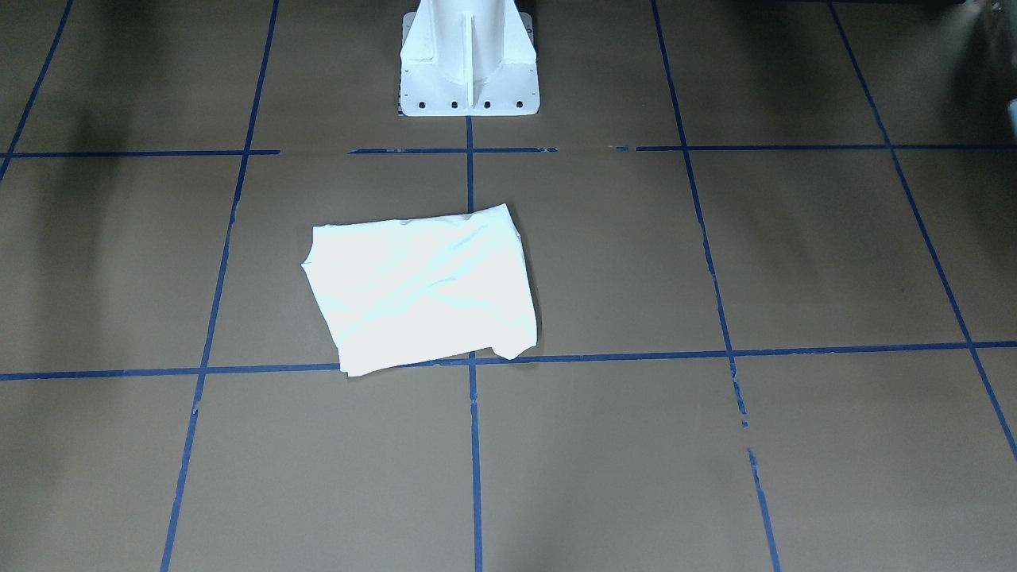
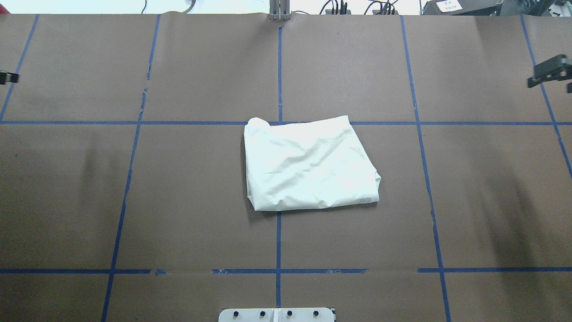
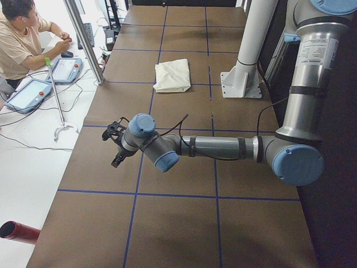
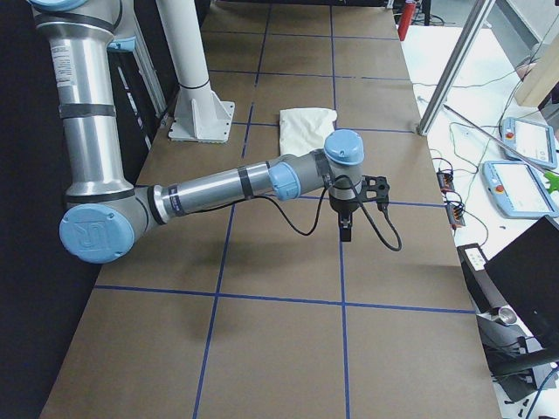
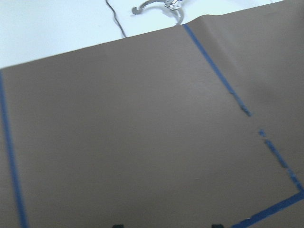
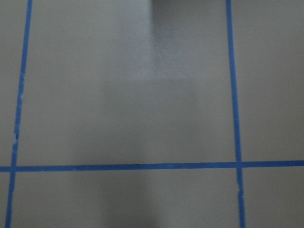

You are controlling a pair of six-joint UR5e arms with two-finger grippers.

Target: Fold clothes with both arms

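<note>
We see two arms' links only in the side views: silver-grey jointed left arm [image 3: 217,148], right arm [image 4: 210,188]. The black two-finger left gripper [image 3: 110,148] is partly open; whether the right gripper [image 4: 363,209] is spread or closed, we cannot tell. One cream-white folded cloth shirt [image 2: 308,165] lies centre-frame overhead on the brown table [image 2: 178,201], creased, roughly rectangular.

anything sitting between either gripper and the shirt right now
Nothing visible does. The folded shirt lies mid-table. The left gripper and right gripper hang near opposite ends, with only the tape-lined table between each and the shirt.
</note>
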